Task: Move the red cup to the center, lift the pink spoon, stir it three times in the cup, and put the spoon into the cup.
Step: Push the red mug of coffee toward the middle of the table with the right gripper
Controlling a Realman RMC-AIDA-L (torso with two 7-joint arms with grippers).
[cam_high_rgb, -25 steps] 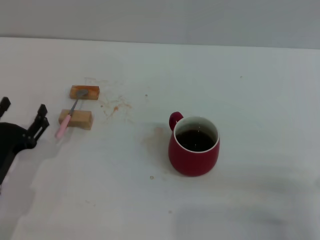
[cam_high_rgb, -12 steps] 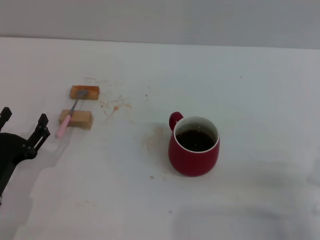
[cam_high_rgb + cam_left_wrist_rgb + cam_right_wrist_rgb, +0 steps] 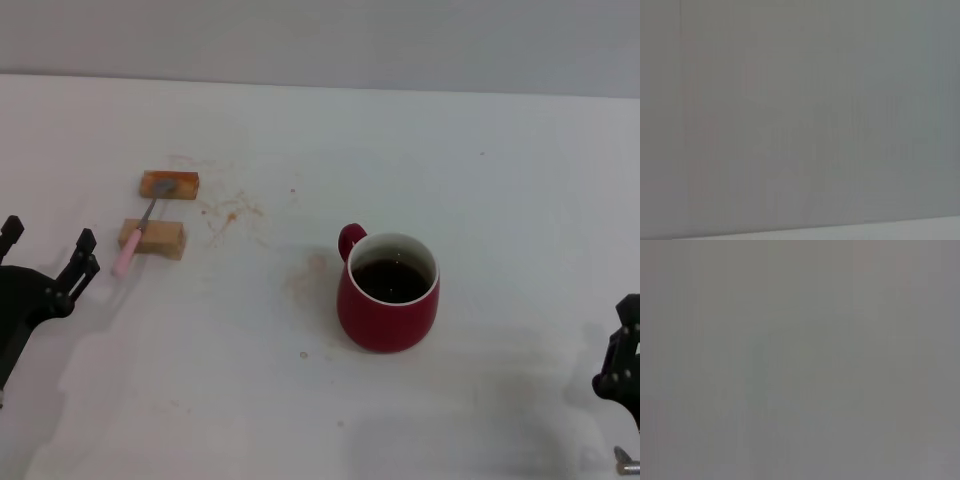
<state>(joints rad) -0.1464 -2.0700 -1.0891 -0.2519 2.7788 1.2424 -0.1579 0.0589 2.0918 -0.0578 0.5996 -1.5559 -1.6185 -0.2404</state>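
red cup (image 3: pixel 388 292) mid-table | pink spoon (image 3: pixel 133 238) across blocks (image 3: pixel 153 237)

Left gripper (image 3: pixel 47 248): black, at the left edge of the head view, low over the tabletop, two dark fingers (image 3: pixel 84 252) spread apart and pointing up and away, holding nothing. Right gripper (image 3: pixel 622 368): black, only partly visible at the lower right edge; finger position not discernible

Two tan blocks (image 3: pixel 161 212) sit near each other on the stained white table (image 3: pixel 480 180).
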